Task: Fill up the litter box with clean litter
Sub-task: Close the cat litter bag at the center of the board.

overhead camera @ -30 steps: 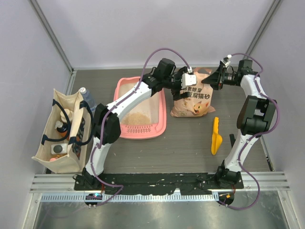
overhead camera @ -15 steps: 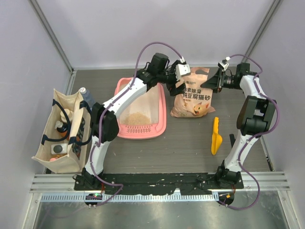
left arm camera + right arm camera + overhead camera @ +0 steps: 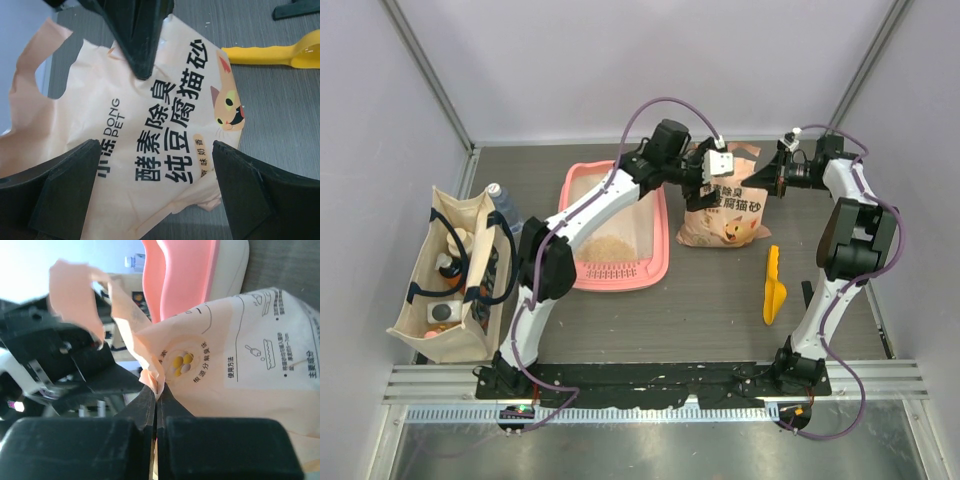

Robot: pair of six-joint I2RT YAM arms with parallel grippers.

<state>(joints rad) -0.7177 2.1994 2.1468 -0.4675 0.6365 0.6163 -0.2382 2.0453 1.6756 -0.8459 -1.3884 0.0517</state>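
Top view, litter box: litter box (image 3: 617, 284) lies left of both grippers, its long axis running away from the arm bases.
Top view, clean litter: clean litter (image 3: 610, 247) is a small pile on the box floor near the grille end.
Top view, arms: left gripper (image 3: 715, 165) is nearer the box. Right gripper (image 3: 775, 180) sits at the far-right corner of the litter bag (image 3: 728, 215).
Left wrist, left gripper: jaws spread wide above the bag's printed face, gripping nothing.
Right wrist, right gripper: jaws pressed together on a pinched fold of the bag's edge, with the box beyond the bag.
Coming move (judgement): the bag's mouth must travel leftward over the box rim.
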